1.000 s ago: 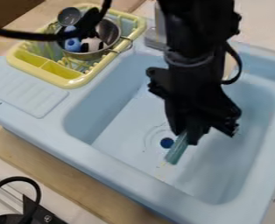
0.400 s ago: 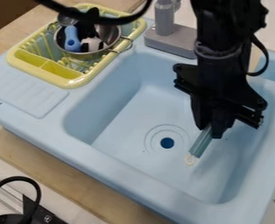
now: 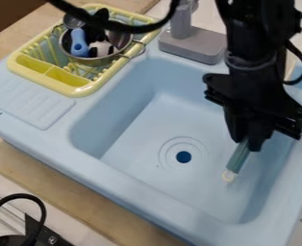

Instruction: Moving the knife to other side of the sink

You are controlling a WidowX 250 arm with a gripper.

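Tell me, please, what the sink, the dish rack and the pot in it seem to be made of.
The sink looks like matte, light blue molded plastic, judging by its soft, rounded edges. The dish rack seems to be smooth yellow plastic, with thick molded bars. The pot is probably shiny metal, given its silvery gleam and thin loop handle.

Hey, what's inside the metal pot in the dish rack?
The pot holds a blue-handled utensil and some black and white items. Its bottom is covered by them, so I can't tell what's underneath.
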